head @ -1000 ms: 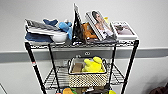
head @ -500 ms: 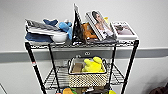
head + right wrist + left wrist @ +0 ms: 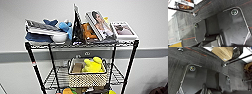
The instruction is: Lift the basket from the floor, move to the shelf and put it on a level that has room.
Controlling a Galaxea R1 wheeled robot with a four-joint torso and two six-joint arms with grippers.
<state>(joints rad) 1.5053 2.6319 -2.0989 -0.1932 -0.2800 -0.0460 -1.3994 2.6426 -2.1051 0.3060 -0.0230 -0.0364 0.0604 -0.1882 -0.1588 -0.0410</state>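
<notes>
Wrist views: dark plate [image 3: 196, 80] with white-edged rounded corners, round ringed fittings at corners [image 3: 234, 12], black jointed bar [image 3: 218, 80] alongside.

You see a cream woven basket [image 3: 86, 79] with dark rim, yellow plush toy [image 3: 93, 65] inside, black-poled silvery wire shelf [image 3: 130, 65], white bowl [image 3: 59, 38], dark grey carpet floor [image 3: 179, 60] with orange-red lines, brown cardboard box [image 3: 223, 52].

Even, bright indoor light washes the pale wall behind the shelf [image 3: 82, 45] in the head view, with soft blur throughout and no hard shadows. Both wrist views are dim and smeary over the dark floor [image 3: 178, 62].
</notes>
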